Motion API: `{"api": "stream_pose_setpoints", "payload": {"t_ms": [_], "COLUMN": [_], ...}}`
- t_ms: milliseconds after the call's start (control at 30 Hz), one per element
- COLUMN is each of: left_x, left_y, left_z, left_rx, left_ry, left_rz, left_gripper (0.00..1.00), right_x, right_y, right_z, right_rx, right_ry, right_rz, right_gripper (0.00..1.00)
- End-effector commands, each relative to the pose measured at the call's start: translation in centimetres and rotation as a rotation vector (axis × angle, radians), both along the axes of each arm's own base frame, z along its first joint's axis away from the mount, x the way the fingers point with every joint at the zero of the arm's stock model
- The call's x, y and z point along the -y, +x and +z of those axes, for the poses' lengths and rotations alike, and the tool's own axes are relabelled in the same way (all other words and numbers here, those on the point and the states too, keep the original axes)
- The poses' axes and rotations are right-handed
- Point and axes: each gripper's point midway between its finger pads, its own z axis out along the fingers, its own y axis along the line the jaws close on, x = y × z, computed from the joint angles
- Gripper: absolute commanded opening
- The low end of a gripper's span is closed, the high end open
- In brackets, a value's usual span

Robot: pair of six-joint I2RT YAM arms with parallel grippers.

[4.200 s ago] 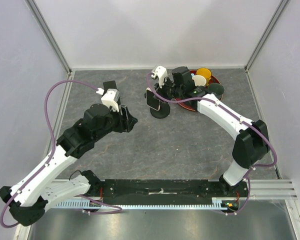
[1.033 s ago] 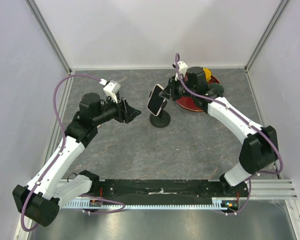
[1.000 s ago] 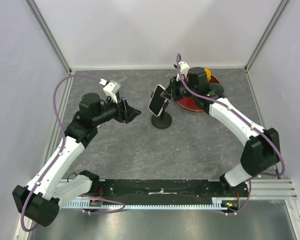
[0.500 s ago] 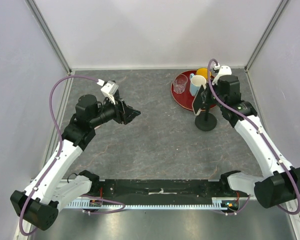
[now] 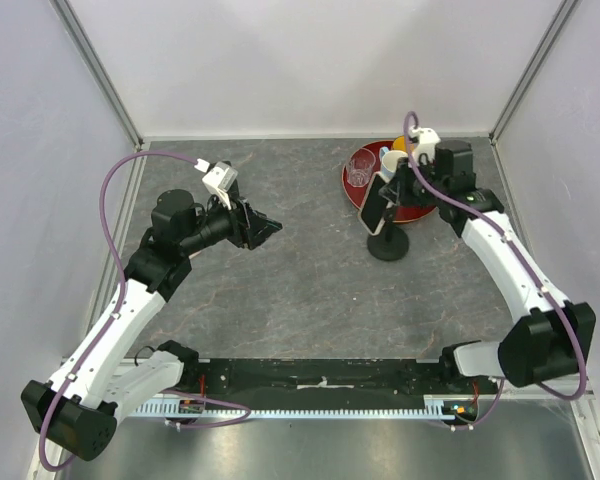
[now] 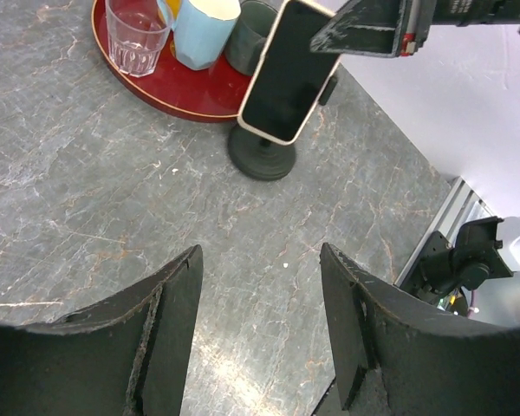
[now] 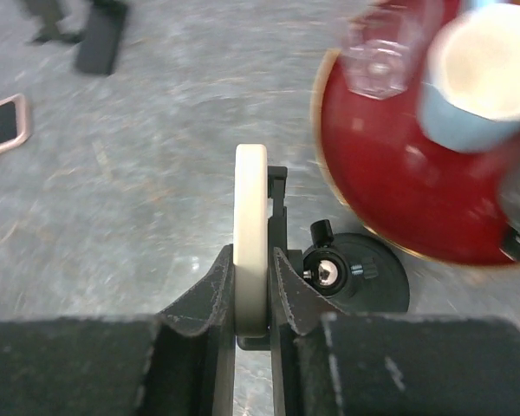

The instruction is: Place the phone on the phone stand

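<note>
The phone (image 5: 374, 208), cream-cased with a dark screen, leans in the cradle of the black phone stand (image 5: 388, 248), right of centre. My right gripper (image 5: 387, 192) is shut on the phone's top edge. In the right wrist view the phone (image 7: 250, 225) stands edge-on between the fingers, with the cradle behind it and the stand's round base (image 7: 368, 279) below. My left gripper (image 5: 270, 226) is open and empty, above the table just left of centre. The left wrist view shows the phone (image 6: 288, 82) on the stand (image 6: 262, 159).
A red tray (image 5: 420, 205) behind the stand holds a glass (image 5: 360, 167), a blue cup (image 5: 393, 165) and further cups. A flat pink-rimmed thing (image 7: 0, 126) lies at the left edge of the right wrist view. Walls close in the back and sides.
My right gripper carried the phone and stand from table centre to the right side, then back a little to the left. My left arm has barely moved.
</note>
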Motion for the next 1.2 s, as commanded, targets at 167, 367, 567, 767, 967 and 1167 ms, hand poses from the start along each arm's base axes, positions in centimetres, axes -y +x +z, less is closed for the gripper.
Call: {"api": "stream_pose_setpoints", "payload": {"t_ms": [167,367,567,767,967,1167], "left_x": [0.5,0.4,0.6,0.8,1.0,0.8], "left_y": [-0.1,0.2,0.6,1.1,1.6,2.0], "left_z": [0.6,0.2,-0.6,-1.5,-2.4,-2.9], "left_rx": [0.012,0.009,-0.016,-0.037,-0.064,-0.07], "left_ry": [-0.032,-0.021,-0.013,-0.006,0.005,0.019], "left_rz": [-0.033,-0.02,-0.02,-0.021,-0.02,-0.007], "left_gripper": [0.64,0.63,0.63,0.63,0.62,0.62], "right_x": [-13.9,-16.8,-17.0,-17.0,-16.1,-16.0], "right_y": [0.0,2.4,5.3,7.8,9.6,12.6], "right_z": [6.0,4.9,2.7,1.9,1.0,1.0], "right_rx": [0.274,0.348,0.354,0.417,0.444,0.473], "right_ry": [0.025,-0.105,-0.21,-0.141,-0.124,-0.063], "right_rz": [0.732,1.027,1.148,1.192,1.191,1.125], "right_gripper": [0.0,0.0,0.0,0.0,0.0,0.0]}}
